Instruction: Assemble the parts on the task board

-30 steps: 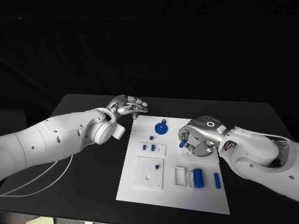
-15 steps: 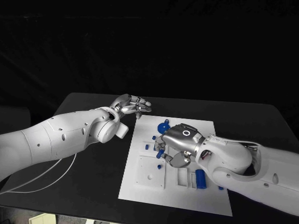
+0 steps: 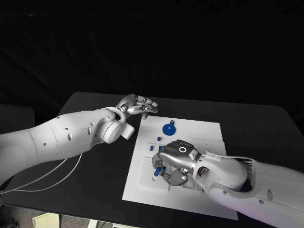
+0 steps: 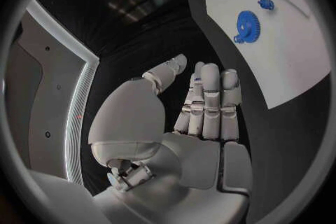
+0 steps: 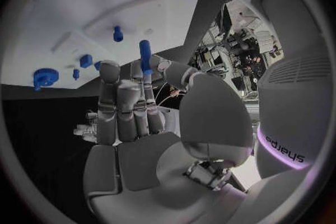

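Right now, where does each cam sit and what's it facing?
Head view: on the head, looking down at the task board; both arms enter.
Left wrist view: behind the left hand, open beside the board's edge; blue gear beyond.
Right wrist view: behind the right hand, pinching a blue peg over the board.
Shared: the gear and board.

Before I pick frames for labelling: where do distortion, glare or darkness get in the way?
Head view: background black, the board evenly lit, its near part hidden by the right hand. Left wrist view: fisheye bends the board's edge; the gear stays sharp. Right wrist view: the board is washed out and soft; the peg between the fingertips is clear.
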